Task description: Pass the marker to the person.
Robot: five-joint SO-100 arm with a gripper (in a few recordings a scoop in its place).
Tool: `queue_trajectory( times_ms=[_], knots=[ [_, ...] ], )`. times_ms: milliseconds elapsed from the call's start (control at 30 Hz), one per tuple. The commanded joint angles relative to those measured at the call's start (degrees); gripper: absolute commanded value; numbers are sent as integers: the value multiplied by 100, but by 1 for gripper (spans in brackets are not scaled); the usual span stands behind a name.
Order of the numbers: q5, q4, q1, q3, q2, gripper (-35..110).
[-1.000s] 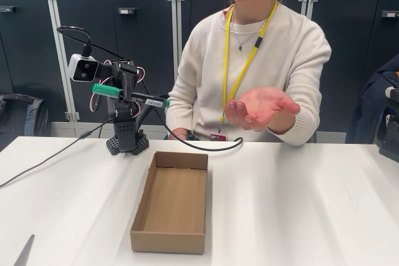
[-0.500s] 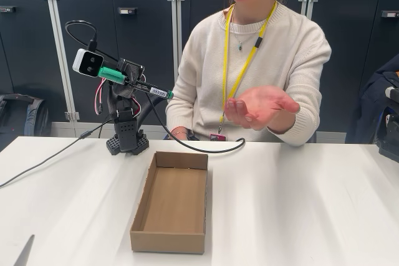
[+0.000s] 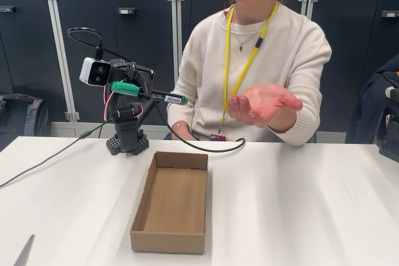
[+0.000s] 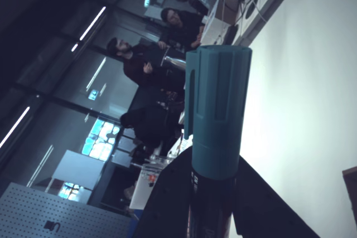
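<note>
The marker [image 3: 147, 93], with a teal-green cap and dark barrel, is held about level in the air at the back left of the table in the fixed view. My gripper [image 3: 141, 90] is shut on its middle. The barrel end points right toward the person [image 3: 262, 60], who sits behind the table in a cream sweater with a yellow lanyard. The person's open hand [image 3: 262, 104] is raised palm up, a gap to the right of the marker tip. In the wrist view the marker's teal cap [image 4: 216, 112] sticks up from between my dark fingers [image 4: 167, 204].
An open cardboard box [image 3: 171, 202] lies on the white table [image 3: 299, 216] in front of my base [image 3: 126, 141]. A black cable [image 3: 206, 148] runs along the table's back edge. Dark cabinets stand behind.
My arm has swung the marker to the right and levelled it, bringing its tip closer to the person's hand. The hand has stayed raised, shifting only slightly.
</note>
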Motion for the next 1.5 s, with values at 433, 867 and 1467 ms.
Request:
queue_trajectory(
  times_ms=[433,867,1467],
  knots=[
    [-26,1055,-967,-5168,-2804,-5],
    [-316,3120,-1819,-8218,-3920,-5],
    [-9,1582,-1503,-3727,-2338,-5]
  ],
)
